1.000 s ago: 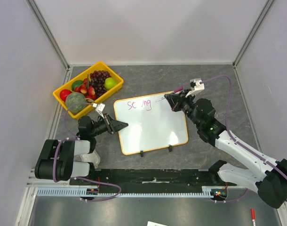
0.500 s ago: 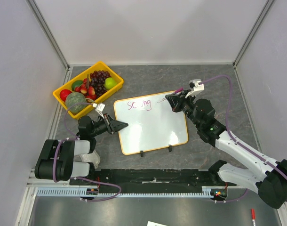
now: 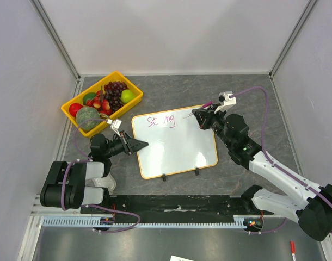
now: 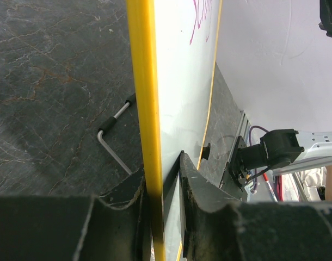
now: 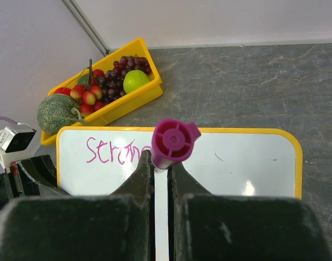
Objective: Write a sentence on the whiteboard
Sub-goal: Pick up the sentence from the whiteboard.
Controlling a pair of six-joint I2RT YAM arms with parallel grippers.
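The whiteboard (image 3: 177,147), white with an orange-yellow frame, lies tilted on the dark table. Its top left carries the start of the sentence (image 3: 161,120), a magenta word reading roughly "Strong" (image 5: 109,151). My left gripper (image 3: 140,144) is shut on the board's left edge; the left wrist view shows the yellow frame (image 4: 145,98) pinched between the fingers (image 4: 196,187). My right gripper (image 3: 202,116) is shut on a magenta marker (image 5: 172,142) over the board's top right. The marker's tip (image 3: 183,116) points left toward the writing.
A yellow fruit tray (image 3: 88,89) with a melon, grapes and apples stands at the back left. Two black clip feet (image 3: 164,177) sit on the board's near edge. A bent metal leg of the board's stand is behind the board. A red pen (image 3: 291,247) lies off the table, bottom right.
The right gripper and marker have edged slightly toward the board's right edge. The writing and the left gripper look unchanged.
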